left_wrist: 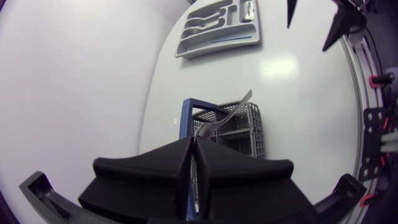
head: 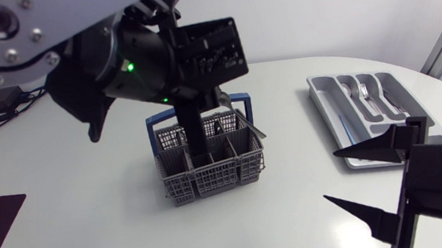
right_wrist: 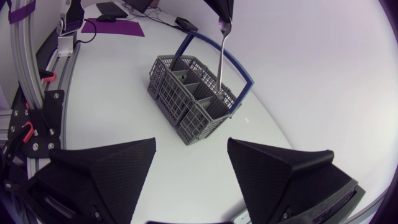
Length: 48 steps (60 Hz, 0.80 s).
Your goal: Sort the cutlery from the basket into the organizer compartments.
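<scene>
**Item: left jaws.** Closed flat on one piece of cutlery (left_wrist: 231, 109), pinched at one end between the two fingers (left_wrist: 239, 180). They sit directly above the basket (head: 210, 171).

**Item: held cutlery.** It hangs down from the left jaws toward a basket compartment (right_wrist: 222, 59). Whether its lower end is clear of the dividers cannot be told. Type uncertain; slim and metal.

**Item: basket.** Grey mesh with a blue handle (right_wrist: 244, 73), standing on the table (head: 88, 206) under the left jaws and ahead of the right jaws.

**Item: organizer (head: 325, 110).** Well apart from the left jaws, just beside the right jaws. It already holds forks (head: 363, 91).

**Item: right jaws.** Spread wide and holding nothing, well above the table near the organizer's near end.

**Risks, as judged.**
- The grip is narrow and taken at one end, so the piece may pivot or slip during a fast sideways carry.
- If the lower end is in the mesh, moving sideways before lifting could snag a divider or the blue handle and tip or drag the light basket.
- A drop would land in the wrong compartment or on the table.

**Room.** Bare table lies between basket and organizer. The right jaws crowd the organizer's near side, so an approach over its far side looks freer. The organizer lies close to the table's rounded edge.
</scene>
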Tool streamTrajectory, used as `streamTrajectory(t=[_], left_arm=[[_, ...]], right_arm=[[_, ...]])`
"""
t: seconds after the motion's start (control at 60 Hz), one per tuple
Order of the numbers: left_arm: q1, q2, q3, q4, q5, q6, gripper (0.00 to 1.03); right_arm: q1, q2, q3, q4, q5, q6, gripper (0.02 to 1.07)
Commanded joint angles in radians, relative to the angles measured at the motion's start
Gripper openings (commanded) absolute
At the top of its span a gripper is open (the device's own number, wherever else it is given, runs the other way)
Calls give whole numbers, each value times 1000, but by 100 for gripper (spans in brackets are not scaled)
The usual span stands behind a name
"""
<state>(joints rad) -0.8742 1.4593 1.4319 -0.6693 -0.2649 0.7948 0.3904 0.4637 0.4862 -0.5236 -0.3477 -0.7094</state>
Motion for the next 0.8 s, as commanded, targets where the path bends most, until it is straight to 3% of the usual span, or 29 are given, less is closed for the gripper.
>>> streamTrajectory(t=[0.0,0.15,0.35,0.65,0.783], left_arm=[[-9,61,51,-38,9,-147,4],[-11,131,90,-62,90,-304,4],[4,204,140,-107,204,-413,4],[-6,263,182,-119,293,-483,4],[-12,274,183,-121,314,-494,4]], right_arm=[[62,-10,-31,39,56,91,85],[71,12,-40,117,76,145,84],[73,61,-52,200,99,154,80],[119,187,-78,358,134,140,61],[139,260,-80,428,170,134,61]])
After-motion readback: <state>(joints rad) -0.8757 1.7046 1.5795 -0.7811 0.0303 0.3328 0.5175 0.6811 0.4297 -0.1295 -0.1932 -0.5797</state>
